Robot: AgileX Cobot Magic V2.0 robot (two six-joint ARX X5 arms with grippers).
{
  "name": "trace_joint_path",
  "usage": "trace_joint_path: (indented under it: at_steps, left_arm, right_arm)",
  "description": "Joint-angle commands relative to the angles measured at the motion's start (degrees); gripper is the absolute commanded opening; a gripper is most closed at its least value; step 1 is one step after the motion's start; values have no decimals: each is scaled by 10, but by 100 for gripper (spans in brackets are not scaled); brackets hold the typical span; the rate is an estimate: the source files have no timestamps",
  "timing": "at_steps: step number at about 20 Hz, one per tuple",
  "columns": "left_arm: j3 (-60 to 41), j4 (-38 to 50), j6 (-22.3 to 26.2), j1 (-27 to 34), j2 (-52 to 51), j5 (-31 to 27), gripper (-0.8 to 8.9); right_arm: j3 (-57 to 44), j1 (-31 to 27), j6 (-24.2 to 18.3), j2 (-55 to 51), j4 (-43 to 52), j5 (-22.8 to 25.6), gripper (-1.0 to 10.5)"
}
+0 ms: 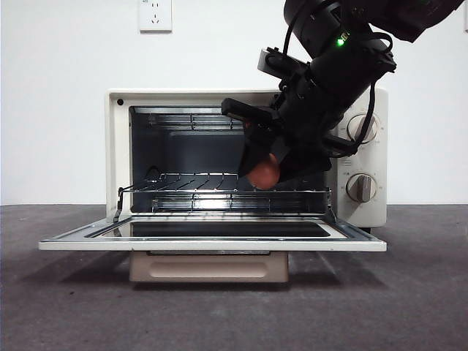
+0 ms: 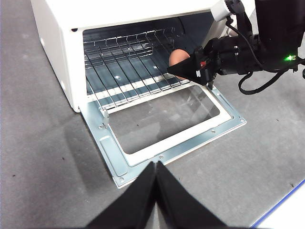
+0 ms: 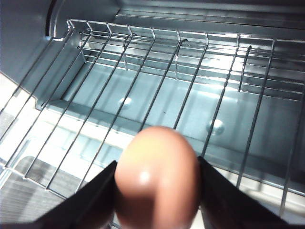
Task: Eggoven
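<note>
The cream toaster oven (image 1: pixel 115 146) stands with its door (image 1: pixel 212 240) folded down flat and its wire rack (image 1: pixel 219 191) showing inside. My right gripper (image 1: pixel 265 172) is shut on the reddish-brown egg (image 1: pixel 264 174) and holds it just above the rack near the oven's right side. In the right wrist view the egg (image 3: pixel 157 174) sits between the two black jaws over the rack wires (image 3: pixel 157 81). In the left wrist view the egg (image 2: pixel 178 57) shows partly behind the right arm. My left gripper (image 2: pixel 156 167) is shut and empty, hanging above the table in front of the open door (image 2: pixel 162 138).
Two knobs (image 1: pixel 361 129) sit on the oven's right panel, close beside the right arm. The beige handle (image 1: pixel 209 267) hangs under the open door. A wall socket (image 1: pixel 155 14) is on the white wall behind. Dark grey table surface (image 1: pixel 73 307) surrounds the oven.
</note>
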Motion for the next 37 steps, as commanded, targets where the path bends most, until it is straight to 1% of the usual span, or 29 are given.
trace_joint_path:
  at_steps: [1,2,3,11,17,23,27,29,32,33,35,37]
  left_arm:
    - [5,6,-1,-1,2,0,6]
    - [5,6,-1,-1,2,0,6]
    - [5,6,-1,-1,2,0,6]
    - [5,6,-1,-1,2,0,6]
    - [5,6,-1,-1,2,0,6]
    - [5,6,-1,-1,2,0,6]
    - [5,8,-1,-1,10,-1,6]
    - [-10,33,-5,5,19,-1,6]
    - [-82,129,-45,27,29,1,6]
    - [-111,162,-59,35,40,8,6]
    - [-154,217,-71,51,74,23,6]
    - [-180,267,-73,69,123,40,6]
  right_arm:
    - [10,5,4,13,5,0,173]
    - [10,5,5,13,5,0,229]
    - [10,5,6,13,5,0,259]
    - [10,5,6,11,3,0,295]
    - [10,5,6,-16,-17,12,298]
    - [10,16,6,-68,-47,10,310]
    - [10,41,6,-151,-95,10,310]
    - [10,52,5,-212,-136,5,310]
    - [10,64,1,-314,-225,0,310]
    - [10,66,-3,-351,-261,0,310]
    - [10,68,-11,-417,-321,0,310]
    - [10,68,-14,-478,-371,3,310]
